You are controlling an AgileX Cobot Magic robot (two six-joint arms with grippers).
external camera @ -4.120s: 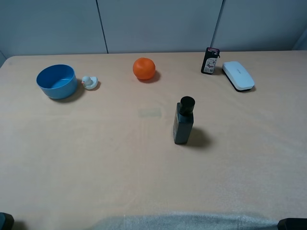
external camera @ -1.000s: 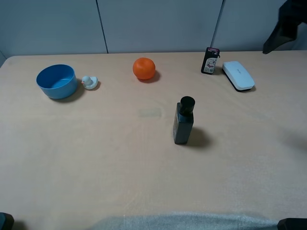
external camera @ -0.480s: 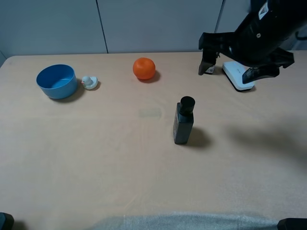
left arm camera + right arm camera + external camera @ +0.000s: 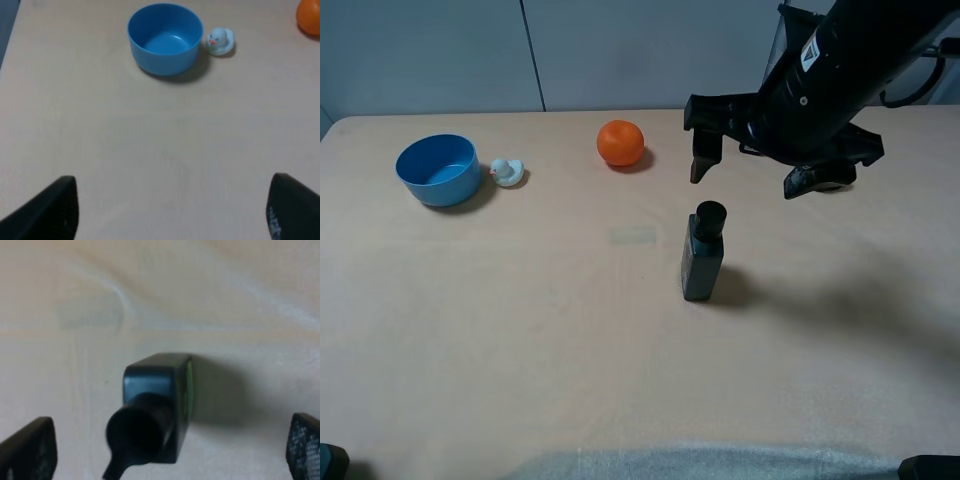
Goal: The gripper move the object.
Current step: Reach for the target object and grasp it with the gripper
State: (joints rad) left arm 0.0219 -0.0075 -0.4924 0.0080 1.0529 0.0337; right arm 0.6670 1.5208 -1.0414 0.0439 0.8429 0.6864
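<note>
The bottle (image 4: 703,255) stands near the middle of the table (image 4: 520,330), well apart from everything else, its round black cap on; its dark body hides whatever it holds. Above and just behind it hangs the right gripper (image 4: 752,175), fingers spread wide and grasping nothing. In the right wrist view the bottle (image 4: 155,410) sits below the gap between the two fingers, touching neither. The left gripper (image 4: 170,212) is held high at the near edge, likewise spread and bare, facing the bowl (image 4: 165,60). Farther back on the left, the blue bowl (image 4: 438,170) shows only its own blue inside, with a small duck (image 4: 506,172) just beside it on the table. An orange ball (image 4: 620,142) lies near the far edge. The table is pale beige and smooth, and grey wall panels (image 4: 650,50) rise behind it. The bottle is upright, its long axis vertical, cap pointing up toward the right wrist camera.
</note>
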